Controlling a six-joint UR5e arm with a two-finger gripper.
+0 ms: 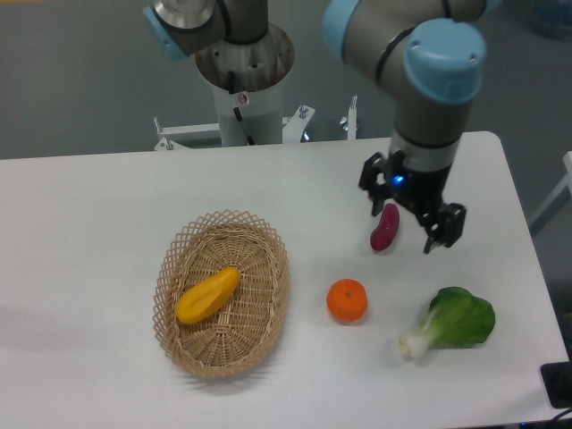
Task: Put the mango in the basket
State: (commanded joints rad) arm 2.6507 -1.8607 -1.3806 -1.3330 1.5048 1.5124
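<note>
The yellow-orange mango [207,295] lies slanted inside the tan wicker basket [268,323] at the left-centre of the table. My gripper [412,217] hangs far to the right, above the table beside the small purple-red piece [385,227]. Its fingers are spread open with nothing between them. The gripper is well apart from the basket and the mango.
A round orange [347,300] sits right of the basket. A green leafy vegetable [451,322] lies at the front right. The arm's base column [243,80] stands behind the table's back edge. The table's right edge is close to the gripper.
</note>
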